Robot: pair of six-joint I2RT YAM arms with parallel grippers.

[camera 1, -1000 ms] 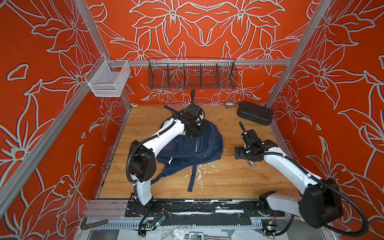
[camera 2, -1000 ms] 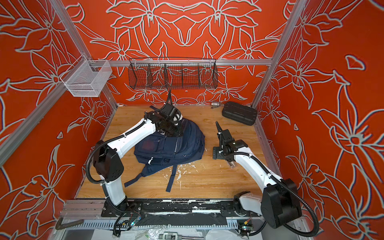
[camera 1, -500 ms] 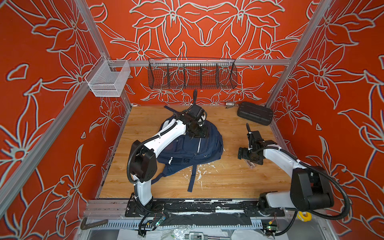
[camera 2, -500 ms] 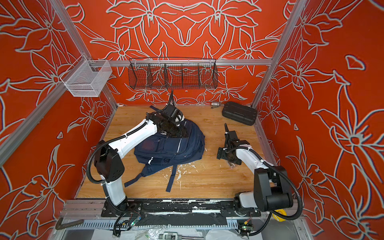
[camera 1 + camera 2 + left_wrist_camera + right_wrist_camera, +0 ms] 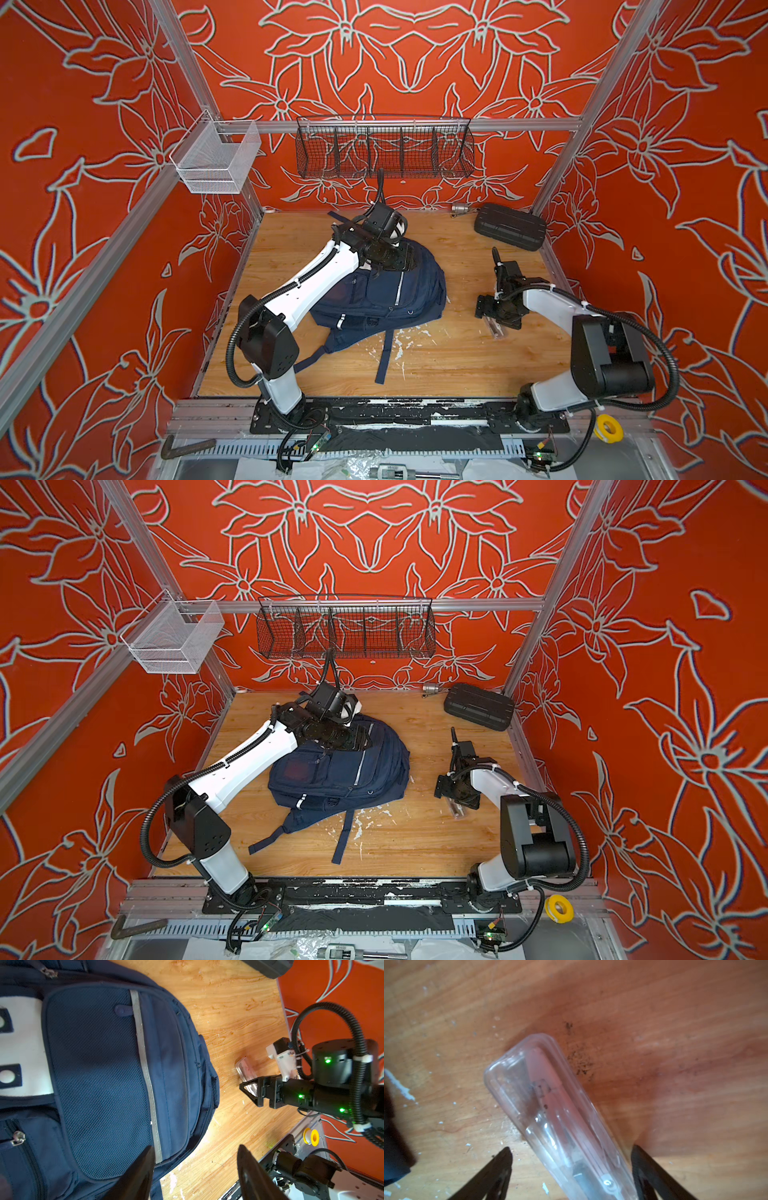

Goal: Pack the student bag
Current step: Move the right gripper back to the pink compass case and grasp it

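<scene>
While the student bag [image 5: 386, 291] is laid flat on the tabletop [image 5: 440, 370], a clear case [image 5: 560, 1115] is straddled.
To pick it up, presumably, the right jaws are set apart either side, unclamped; the left jaws are held apart, empty, over the bag.

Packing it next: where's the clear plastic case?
The clear case lies on the tabletop, right of the student bag in both top views, straddled by the right gripper.

The backpack [image 5: 382, 291] lies on the table [image 5: 457, 374]. Right of it, well apart, a clear case [image 5: 550, 1105] lies between the fingers of the right gripper [image 5: 572, 1148]. A hard case [image 5: 510, 226] sits behind and right of the backpack. A wire basket [image 5: 384, 145] hangs on the wall behind the backpack.
</scene>
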